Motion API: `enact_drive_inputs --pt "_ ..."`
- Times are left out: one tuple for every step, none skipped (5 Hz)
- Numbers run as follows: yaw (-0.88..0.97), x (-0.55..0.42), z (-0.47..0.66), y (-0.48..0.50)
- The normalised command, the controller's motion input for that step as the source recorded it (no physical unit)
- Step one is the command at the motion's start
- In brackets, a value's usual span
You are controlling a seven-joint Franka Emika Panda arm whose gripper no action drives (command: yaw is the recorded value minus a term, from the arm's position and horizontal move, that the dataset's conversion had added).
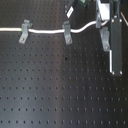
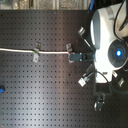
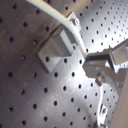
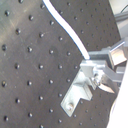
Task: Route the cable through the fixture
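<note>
The white cable [image 1: 45, 32] runs in from the first exterior view's left edge and lies in the slotted tops of two grey clips [image 1: 24, 31] [image 1: 66, 31]. It then rises to my gripper [image 1: 99, 21]. A third grey clip [image 1: 104, 39] stands just below the gripper, and the cable is above it. In the second exterior view the cable [image 2: 50, 52] passes a clip [image 2: 36, 52] towards the gripper [image 2: 74, 56]. In both wrist views the fingertips [image 3: 92, 62] [image 4: 89, 65] are shut on the cable [image 3: 65, 22] [image 4: 65, 31] beside a clip [image 3: 56, 46] [image 4: 77, 95]. No red band shows.
The black perforated board [image 1: 55, 85] fills the scene. The white robot body [image 2: 110, 45] covers the second exterior view's right side, with more small grey metal pieces [image 2: 81, 32] [image 2: 83, 80] [image 2: 99, 103] around it. A small blue thing [image 2: 1, 90] sits at the second exterior view's left edge.
</note>
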Motion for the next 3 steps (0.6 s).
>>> enact_drive_inputs --pt "0.16 -0.011 0.17 0.436" --pt "0.19 -0.001 0.2 0.23" --pt "0.0 -0.002 0.0 -0.028"
